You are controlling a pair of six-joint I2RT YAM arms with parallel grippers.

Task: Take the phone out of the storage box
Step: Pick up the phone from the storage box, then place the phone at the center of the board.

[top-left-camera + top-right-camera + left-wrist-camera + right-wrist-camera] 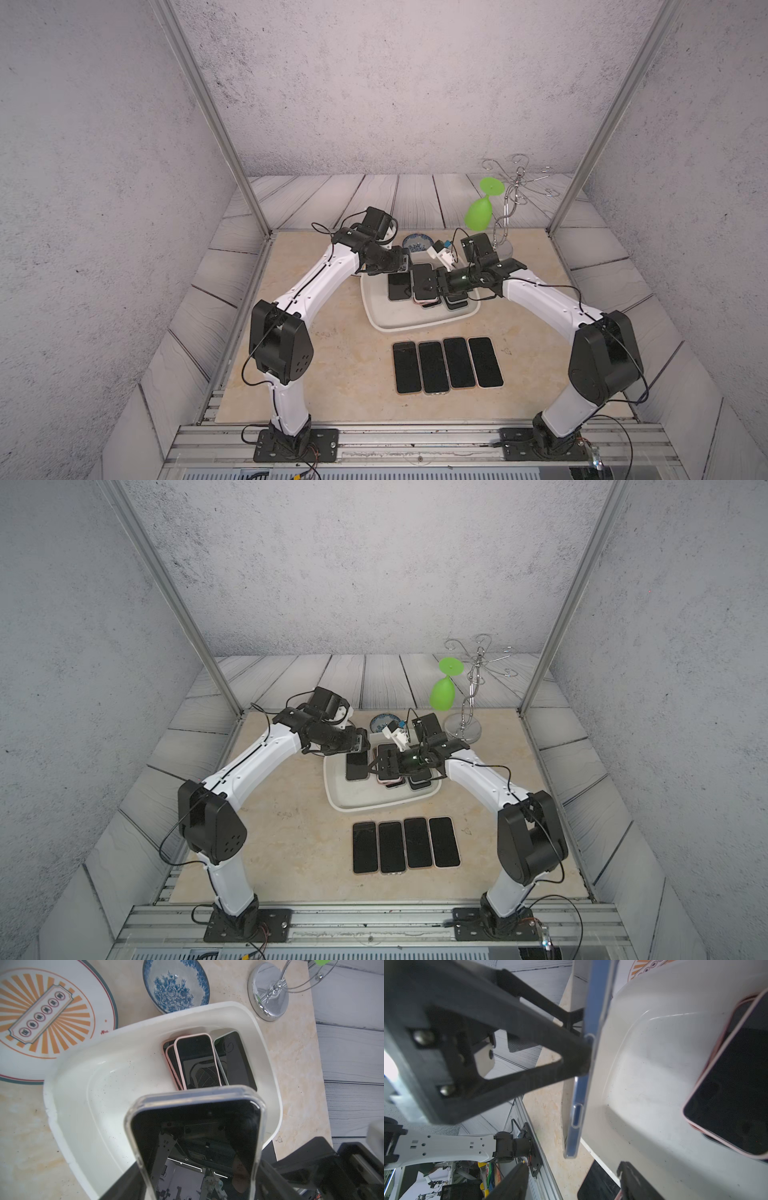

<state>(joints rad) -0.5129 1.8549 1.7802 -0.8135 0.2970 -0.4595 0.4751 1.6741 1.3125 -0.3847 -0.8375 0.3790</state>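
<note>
Left wrist: phone (195, 1138) inside left tool (197, 1181)

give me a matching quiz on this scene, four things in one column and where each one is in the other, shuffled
Things:
1 phone in the clear case
2 green glass
3 blue-and-white dish
4 row of four phones

Places:
a on the table, on the robot's side of the white tray
b hanging on the metal stand
c gripped by the left gripper
d on the table, on the far side of the white tray

Pairs: 1-c, 2-b, 3-d, 4-a
</note>
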